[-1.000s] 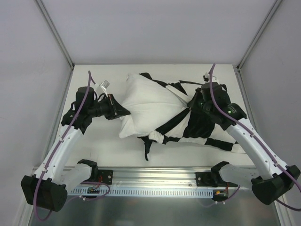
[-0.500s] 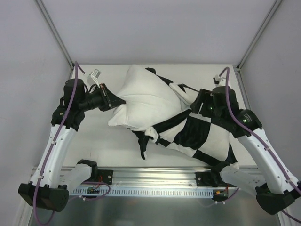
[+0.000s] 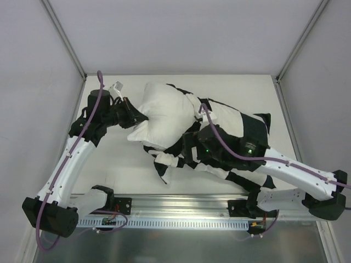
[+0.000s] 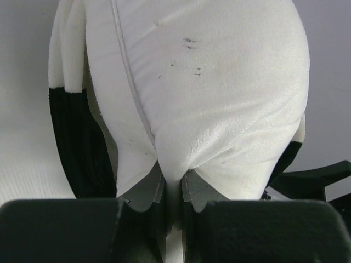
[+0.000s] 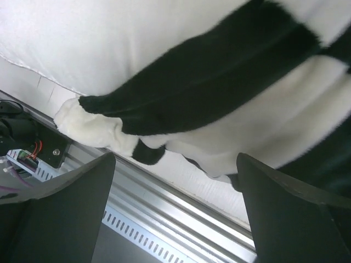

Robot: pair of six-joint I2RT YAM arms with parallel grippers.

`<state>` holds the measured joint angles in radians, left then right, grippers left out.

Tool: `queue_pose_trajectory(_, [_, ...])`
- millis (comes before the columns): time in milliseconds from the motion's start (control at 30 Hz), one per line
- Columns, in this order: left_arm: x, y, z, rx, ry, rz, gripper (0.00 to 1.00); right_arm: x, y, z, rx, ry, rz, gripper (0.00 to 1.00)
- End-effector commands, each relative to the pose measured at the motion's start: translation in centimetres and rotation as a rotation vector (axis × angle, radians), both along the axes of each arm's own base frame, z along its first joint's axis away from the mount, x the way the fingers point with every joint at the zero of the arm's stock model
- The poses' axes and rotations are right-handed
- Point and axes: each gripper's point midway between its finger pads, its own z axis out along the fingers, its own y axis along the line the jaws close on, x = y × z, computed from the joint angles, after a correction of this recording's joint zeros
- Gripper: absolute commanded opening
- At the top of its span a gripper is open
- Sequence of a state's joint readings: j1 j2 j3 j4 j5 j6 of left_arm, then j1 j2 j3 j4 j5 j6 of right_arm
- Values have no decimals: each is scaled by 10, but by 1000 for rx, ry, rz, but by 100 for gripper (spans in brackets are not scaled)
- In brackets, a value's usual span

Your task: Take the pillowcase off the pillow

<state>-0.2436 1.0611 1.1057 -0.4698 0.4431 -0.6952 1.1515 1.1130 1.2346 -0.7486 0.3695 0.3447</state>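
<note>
The plain white pillow (image 3: pixel 164 112) lies mid-table, its right part still inside the black-and-white checkered pillowcase (image 3: pixel 244 126). My left gripper (image 3: pixel 134 116) is shut on the pillow's left corner; in the left wrist view the white pillow (image 4: pixel 219 98) bunches between the left gripper (image 4: pixel 174 189) jaws, with a black strip of pillowcase (image 4: pixel 71 142) at the left. My right gripper (image 3: pixel 185 152) hovers high over the pillowcase's near edge, open and holding nothing. In the right wrist view the right gripper (image 5: pixel 175 219) jaws stand wide apart below the pillowcase (image 5: pixel 208 82) and the pillow (image 5: pixel 82 33).
A metal rail (image 3: pixel 181 211) runs along the table's near edge, well below the right gripper, and it shows again as the rail (image 5: pixel 164 213) in the right wrist view. A small white tag or connector (image 3: pixel 117 86) sits on the left wrist. Walls stand at the left, back and right.
My right gripper opened, let go of the pillowcase and swung from just right of the middle over to the pillowcase's near-middle edge. The left gripper kept its hold on the pillow's corner and shifted slightly.
</note>
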Motion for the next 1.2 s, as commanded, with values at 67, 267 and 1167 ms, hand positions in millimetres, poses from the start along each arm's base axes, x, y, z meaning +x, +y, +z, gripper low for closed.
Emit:
queue_pose_trajectory(67, [14, 1, 21, -19, -86, 55, 0, 2, 59, 6, 29, -35, -17, 96])
queue_pose_trajectory(267, [10, -3, 23, -25, -83, 36, 0, 13, 90, -27, -82, -30, -13, 97])
queue_pose_trajectory(1167, [-21, 65, -47, -98, 131, 163, 0, -2, -66, -78, -223, -1, -140, 1])
